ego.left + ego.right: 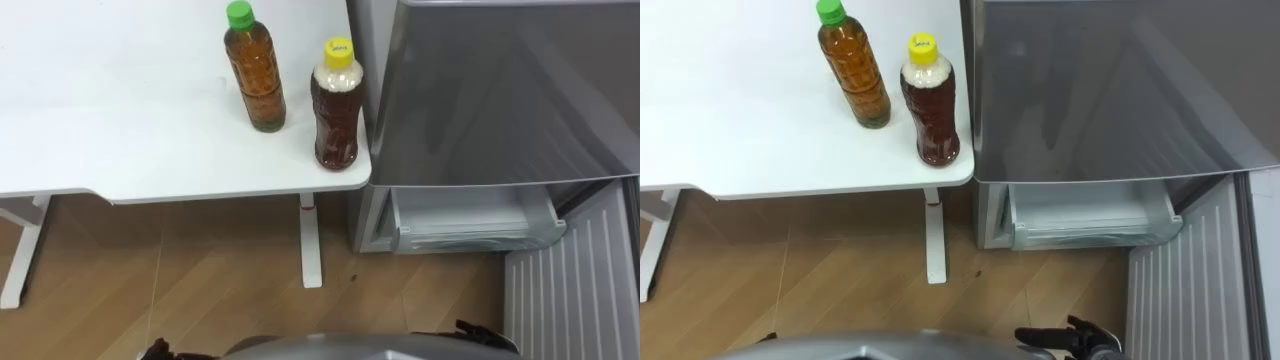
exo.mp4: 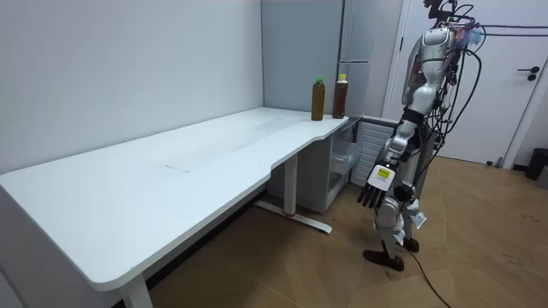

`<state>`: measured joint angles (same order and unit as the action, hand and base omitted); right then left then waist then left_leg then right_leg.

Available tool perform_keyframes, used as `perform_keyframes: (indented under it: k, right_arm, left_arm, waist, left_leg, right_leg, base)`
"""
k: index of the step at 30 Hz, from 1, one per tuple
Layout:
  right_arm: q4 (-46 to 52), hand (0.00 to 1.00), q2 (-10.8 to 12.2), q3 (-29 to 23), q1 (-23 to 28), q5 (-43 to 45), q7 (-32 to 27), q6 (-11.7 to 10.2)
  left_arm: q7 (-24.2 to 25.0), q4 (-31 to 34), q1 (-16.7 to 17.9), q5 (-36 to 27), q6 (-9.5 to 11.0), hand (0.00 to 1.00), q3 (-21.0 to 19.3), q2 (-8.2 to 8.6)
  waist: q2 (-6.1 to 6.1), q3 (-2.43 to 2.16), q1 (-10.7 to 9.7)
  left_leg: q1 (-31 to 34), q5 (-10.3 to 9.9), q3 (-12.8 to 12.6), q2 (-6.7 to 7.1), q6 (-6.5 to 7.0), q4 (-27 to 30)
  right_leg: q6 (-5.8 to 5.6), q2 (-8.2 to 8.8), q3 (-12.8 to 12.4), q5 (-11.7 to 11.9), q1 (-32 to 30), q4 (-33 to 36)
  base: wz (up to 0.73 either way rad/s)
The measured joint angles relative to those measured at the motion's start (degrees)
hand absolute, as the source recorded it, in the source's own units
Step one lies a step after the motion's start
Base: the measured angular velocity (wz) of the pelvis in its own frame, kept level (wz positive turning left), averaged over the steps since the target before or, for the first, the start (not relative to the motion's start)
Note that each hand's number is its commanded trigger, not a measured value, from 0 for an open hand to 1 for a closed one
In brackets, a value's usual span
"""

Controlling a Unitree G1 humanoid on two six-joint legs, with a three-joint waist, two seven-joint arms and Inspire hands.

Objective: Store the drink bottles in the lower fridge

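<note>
Where tabletop (image 1: 100, 120) rounds off, ribbed green-capped bottle (image 1: 256, 75), waisted yellow-capped bottle (image 1: 336, 105) stand.

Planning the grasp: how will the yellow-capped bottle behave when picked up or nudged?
The yellow-capped bottle looks nearly full, so probably heavy for its size. Tall, narrow and near the table corner, it could tip off if nudged. Its smooth plastic may be slippery.
</note>
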<state>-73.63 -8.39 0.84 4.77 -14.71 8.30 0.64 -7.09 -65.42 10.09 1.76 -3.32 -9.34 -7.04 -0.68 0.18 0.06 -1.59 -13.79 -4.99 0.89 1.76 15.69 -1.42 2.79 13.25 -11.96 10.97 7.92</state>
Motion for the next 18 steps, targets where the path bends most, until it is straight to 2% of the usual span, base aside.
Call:
perform_keyframes:
  k: [7, 13, 16, 18]
  right_arm:
    - [0.07, 0.00, 0.00, 0.06, 0.00, 0.01, -0.23, 0.02]
    - [-0.33, 0.00, 0.01, 0.06, -0.20, 0.06, -0.10, 0.20]
    - [-0.18, 0.00, 0.04, 0.02, -0.11, 0.25, 0.06, 0.30]
    - [-0.13, 0.00, -0.11, -0.13, -0.17, 0.79, 0.12, 0.56]
  left_arm:
    - [-0.29, 0.11, 0.00, -0.41, 0.07, 0.00, 0.05, 0.00]
    - [-2.71, 0.08, 0.02, -7.90, 0.83, 0.00, -0.03, 0.10]
    - [-3.82, 0.08, 0.01, -14.40, 0.92, 0.00, -0.98, 0.10]
    - [-4.69, 0.09, 0.00, -20.99, 0.98, 0.00, -2.49, 0.04]
  waist:
    - [-0.07, -0.04, 0.03]
    - [-0.28, -0.14, 0.08]
    - [-0.28, -0.10, 0.11]
    - [-0.18, -0.07, 0.18]
  left_leg:
    - [-0.05, 0.01, -0.09, -0.01, 0.01, -0.03]
    - [-0.17, 0.03, -0.15, 0.06, 0.03, -0.06]
    - [-0.22, 0.04, 0.02, 0.04, 0.03, -0.10]
    - [-0.25, 0.03, -0.02, 0.03, 0.03, -0.10]
  right_leg:
    - [0.00, 0.00, -0.04, 0.00, -0.01, 0.14]
    - [-0.01, 0.10, 0.90, 0.00, 0.19, 0.13]
    - [-0.01, 0.10, 0.88, 0.00, 0.17, 0.15]
    - [-0.01, 0.10, 0.74, 0.00, 0.16, 0.19]
  base:
    - [0.00]
    - [0.01]
    - [0.00]
    - [0.00]
